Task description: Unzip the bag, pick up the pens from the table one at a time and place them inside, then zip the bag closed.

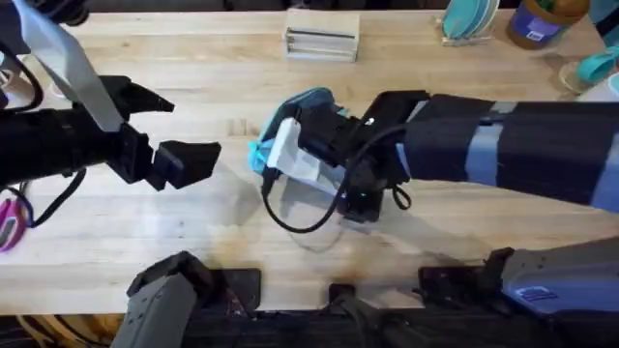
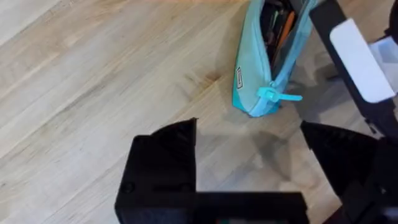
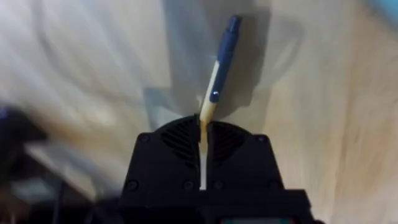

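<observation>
Now the right gripper [image 3: 203,134] pinches a thin, light pen [image 3: 219,71] by its end (it may wobble); the left gripper [image 2: 249,146] is wide apart beside the soft bag [image 2: 261,62].

Bag [image 1: 308,100]: turquoise, mid-table, mostly hidden under the right arm.
Left gripper [image 1: 179,130]: fingers spread, left of the bag, apart from it.
Table [image 1: 193,58]: light wooden planks.
Right arm: reaches across the bag.
</observation>
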Tool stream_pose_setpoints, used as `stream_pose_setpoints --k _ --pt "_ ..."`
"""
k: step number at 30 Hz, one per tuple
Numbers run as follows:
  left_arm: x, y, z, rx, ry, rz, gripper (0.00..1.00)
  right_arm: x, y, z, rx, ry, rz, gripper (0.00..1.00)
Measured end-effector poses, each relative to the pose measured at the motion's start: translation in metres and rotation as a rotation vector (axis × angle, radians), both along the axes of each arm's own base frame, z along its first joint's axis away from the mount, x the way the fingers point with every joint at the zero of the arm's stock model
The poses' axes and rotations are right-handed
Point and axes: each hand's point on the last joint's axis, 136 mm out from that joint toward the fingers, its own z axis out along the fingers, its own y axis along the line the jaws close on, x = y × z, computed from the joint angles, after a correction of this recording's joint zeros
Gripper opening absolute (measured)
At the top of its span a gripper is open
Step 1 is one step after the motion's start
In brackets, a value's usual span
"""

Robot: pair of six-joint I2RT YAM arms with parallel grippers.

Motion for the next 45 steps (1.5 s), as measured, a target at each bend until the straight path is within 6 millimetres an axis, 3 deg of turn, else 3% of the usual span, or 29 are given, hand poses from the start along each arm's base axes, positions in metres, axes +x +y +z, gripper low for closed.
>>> stream_pose_setpoints --k 4,8,12,16,17,21,24,26,31,45 --pt "0.0 -0.001 0.001 -0.006 -0.003 -0.003 0.993 -0.01 -0.014 0.02 -0.034 0.026 0.083 0.038" --pt "0.0 -0.001 0.001 -0.009 -0.005 -0.005 0.993 0.009 -0.004 0.066 0.063 -0.106 0.131 0.035" --pt "0.0 -0.002 0.002 -0.014 -0.008 -0.008 0.993 0.04 0.004 0.108 0.177 -0.282 0.183 0.033" --pt "0.0 -0.003 0.002 -0.015 -0.008 -0.008 0.993 0.064 0.001 0.122 0.187 -0.378 0.288 0.034" --pt "0.0 -0.003 0.002 -0.017 -0.008 -0.009 0.993 0.089 0.004 0.129 0.187 -0.462 0.387 0.034" --pt "0.0 -0.003 0.002 -0.015 -0.009 -0.014 0.993 0.137 0.02 0.146 0.217 -0.637 0.477 0.034" --pt "-0.006 -0.007 -0.001 -0.011 0.002 -0.04 0.993 0.161 0.025 0.145 0.208 -0.692 0.577 0.034" --pt "-0.018 -0.014 -0.005 -0.002 0.022 -0.105 0.993 0.174 0.035 0.125 0.164 -0.685 0.756 0.034" --pt "-0.02 -0.019 -0.003 0.014 -0.019 -0.167 0.993 0.172 0.047 0.103 0.171 -0.641 0.902 0.034" --pt "-0.019 -0.021 -0.001 0.027 -0.05 -0.203 0.993 0.161 0.052 0.095 0.167 -0.608 1.103 0.034"
